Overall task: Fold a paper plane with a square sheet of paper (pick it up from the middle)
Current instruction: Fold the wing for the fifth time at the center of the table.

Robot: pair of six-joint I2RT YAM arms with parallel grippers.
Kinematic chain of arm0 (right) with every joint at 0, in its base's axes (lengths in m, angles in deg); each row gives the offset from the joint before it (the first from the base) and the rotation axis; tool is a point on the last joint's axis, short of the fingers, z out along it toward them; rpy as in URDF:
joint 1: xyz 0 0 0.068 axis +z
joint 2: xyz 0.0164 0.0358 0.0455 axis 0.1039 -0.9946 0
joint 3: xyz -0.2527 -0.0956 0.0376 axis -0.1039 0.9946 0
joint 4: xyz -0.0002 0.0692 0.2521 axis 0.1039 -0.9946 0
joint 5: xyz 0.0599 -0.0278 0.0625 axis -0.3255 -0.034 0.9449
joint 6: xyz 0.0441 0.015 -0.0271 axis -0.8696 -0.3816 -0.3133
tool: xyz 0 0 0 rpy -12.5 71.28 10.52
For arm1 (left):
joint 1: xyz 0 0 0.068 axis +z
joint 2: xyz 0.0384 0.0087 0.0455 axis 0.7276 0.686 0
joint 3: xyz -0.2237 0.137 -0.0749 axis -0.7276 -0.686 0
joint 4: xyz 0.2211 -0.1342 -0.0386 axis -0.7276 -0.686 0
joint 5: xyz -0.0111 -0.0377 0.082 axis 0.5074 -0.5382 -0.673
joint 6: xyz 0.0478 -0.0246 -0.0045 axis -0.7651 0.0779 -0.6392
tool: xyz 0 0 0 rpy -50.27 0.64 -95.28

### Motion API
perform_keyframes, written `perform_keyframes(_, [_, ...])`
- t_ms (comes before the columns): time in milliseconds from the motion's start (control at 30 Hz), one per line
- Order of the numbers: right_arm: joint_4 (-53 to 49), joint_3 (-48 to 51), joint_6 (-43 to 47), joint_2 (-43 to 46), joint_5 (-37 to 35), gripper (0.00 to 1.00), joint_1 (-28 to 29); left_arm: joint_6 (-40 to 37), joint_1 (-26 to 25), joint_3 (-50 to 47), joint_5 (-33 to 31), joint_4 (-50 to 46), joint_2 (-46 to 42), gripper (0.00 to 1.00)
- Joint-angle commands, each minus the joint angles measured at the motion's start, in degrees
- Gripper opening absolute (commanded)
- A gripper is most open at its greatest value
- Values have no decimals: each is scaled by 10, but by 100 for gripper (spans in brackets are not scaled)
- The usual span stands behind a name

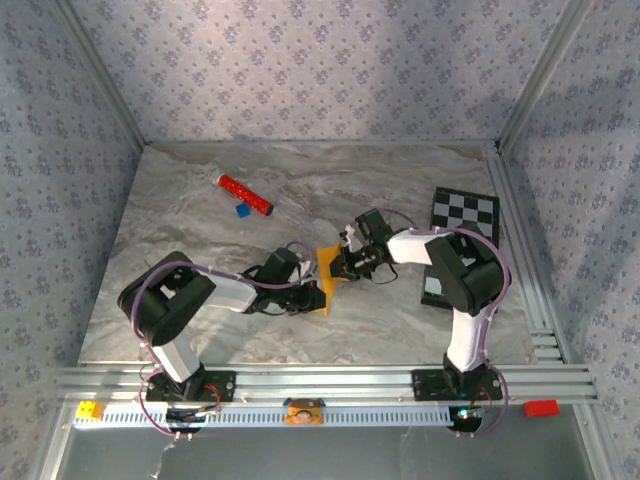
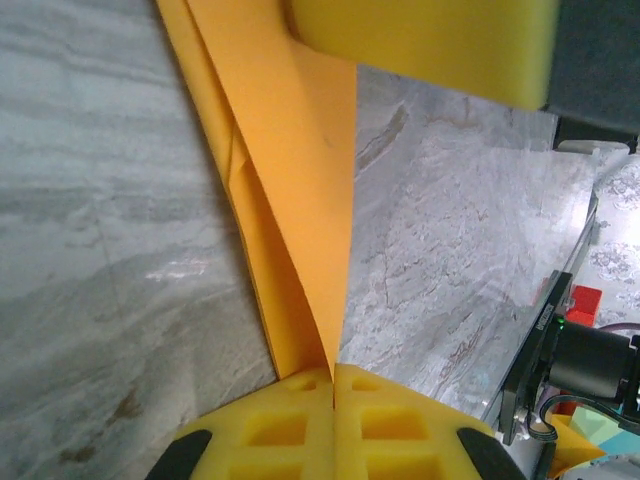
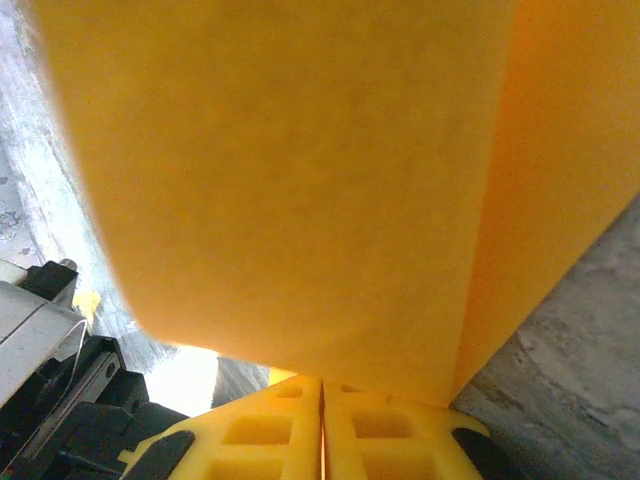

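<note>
Left hand, right hand on paper

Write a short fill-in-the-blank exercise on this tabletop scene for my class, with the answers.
Both arms' jaws are ____ on the creased orange-yellow paper sheet.
The small blue block lies beside the ____ cylinder.
The black-and-white checkered board lies on the ____ side of the grey marbled table.
Missing words: shut, red, right.

Paper between left claw and right claw
</note>
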Motion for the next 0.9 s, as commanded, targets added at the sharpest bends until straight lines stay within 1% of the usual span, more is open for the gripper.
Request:
perform_keyframes(0, [-48, 8, 9, -32, -67, 10, 3, -10, -10, -21, 30, -56, -8, 0])
perform_keyframes(100, [-48, 8, 8, -33, -67, 10, 3, -7, -10, -24, 30, -56, -11, 0])
perform_keyframes(133, [-49, 7, 8, -32, -68, 10, 2, -6, -10, -25, 30, -58, -13, 5])
perform_keyframes(167, [-49, 8, 8, -34, -68, 10, 3, -6, -11, -26, 29, -59, -15, 7])
perform_keyframes(200, [-48, 7, 7, -33, -68, 10, 2, -6, -11, -28, 30, -57, -17, 8])
perform_keyframes(267, [-49, 8, 7, -34, -68, 10, 3, -6, -12, -31, 36, -51, -20, 7])
perform_keyframes(367, [-48, 7, 7, -36, -68, 10, 3, -9, -16, -28, 48, -47, -19, 0])
perform_keyframes(533, [-49, 6, 7, -37, -70, 10, 4, -11, -19, -26, 52, -49, -8, 0])
perform_keyframes(600, [-51, 5, 7, -37, -71, 10, 4, -12, -19, -26, 52, -54, -7, 2])
perform_keyframes(667, [-51, 5, 8, -37, -71, 10, 4, -15, -19, -26, 49, -63, -8, 7])
perform_keyframes(700, [-52, 5, 8, -37, -72, 10, 4, -16, -20, -25, 49, -67, -9, 7])
perform_keyframes(800, [-52, 6, 7, -37, -73, 10, 4, -20, -20, -25, 47, -77, -11, 6])
perform_keyframes(867, [-52, 5, 7, -38, -73, 10, 4, -23, -20, -25, 48, -79, -9, 2])
